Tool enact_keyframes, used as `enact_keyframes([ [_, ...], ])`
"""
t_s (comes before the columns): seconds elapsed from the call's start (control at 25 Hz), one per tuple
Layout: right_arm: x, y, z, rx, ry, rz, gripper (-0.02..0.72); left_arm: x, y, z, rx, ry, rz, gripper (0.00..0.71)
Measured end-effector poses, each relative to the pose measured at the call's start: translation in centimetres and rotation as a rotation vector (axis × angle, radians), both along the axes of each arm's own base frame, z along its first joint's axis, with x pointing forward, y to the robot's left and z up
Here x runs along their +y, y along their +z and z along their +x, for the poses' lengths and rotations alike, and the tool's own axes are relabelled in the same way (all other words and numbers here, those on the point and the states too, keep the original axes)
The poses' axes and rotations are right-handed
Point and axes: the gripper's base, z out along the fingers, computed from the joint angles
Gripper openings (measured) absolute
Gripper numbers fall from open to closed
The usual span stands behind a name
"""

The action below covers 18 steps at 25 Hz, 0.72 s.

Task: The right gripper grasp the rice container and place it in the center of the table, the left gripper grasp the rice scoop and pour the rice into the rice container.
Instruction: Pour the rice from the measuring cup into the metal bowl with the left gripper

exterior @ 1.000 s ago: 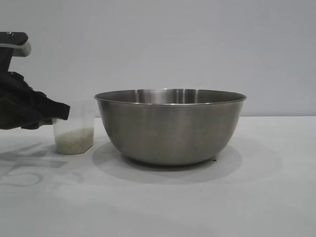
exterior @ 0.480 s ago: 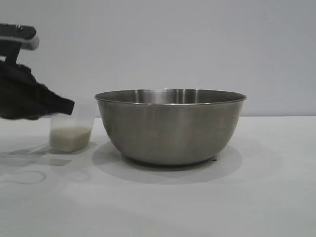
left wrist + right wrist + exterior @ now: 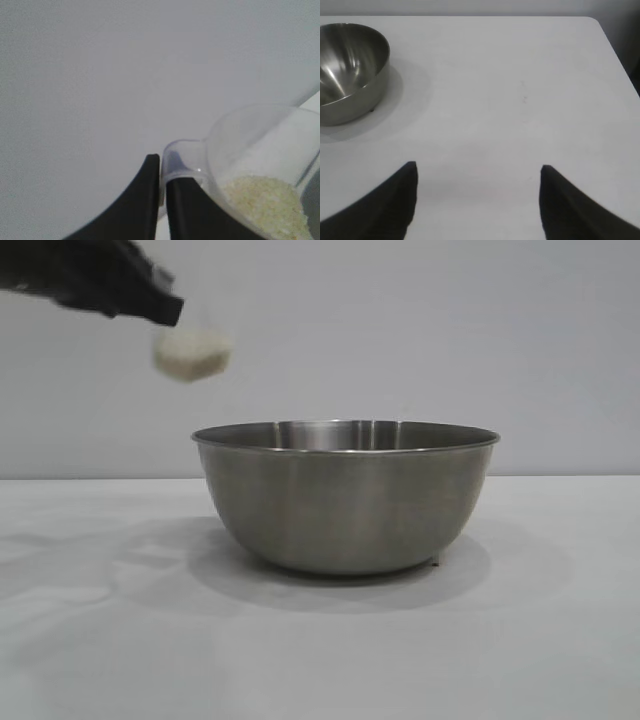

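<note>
Now the left gripper pinches the scoop by its handle, rice inside, up and left of the bowl; carry it right past the rim before tipping, slowly; the right gripper hangs spread and empty over the table, bowl well off.

even soft light; faint shadow round bowl on table; lifted scoop motion-blurred
</note>
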Motion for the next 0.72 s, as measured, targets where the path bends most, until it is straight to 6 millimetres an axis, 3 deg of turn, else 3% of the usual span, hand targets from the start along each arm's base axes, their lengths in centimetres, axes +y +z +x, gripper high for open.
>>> enact_keyframes([
  [0.44,0.0,0.0,0.0,0.0,0.0,0.0,0.442,-1.3,-2.8,0.3,-0.161,-0.083,0.339,0.0],
  [0.72,0.0,0.0,0.0,0.0,0.0,0.0,0.442,-2.7,-3.1,0.6,-0.37,-0.143,0.55,0.0],
])
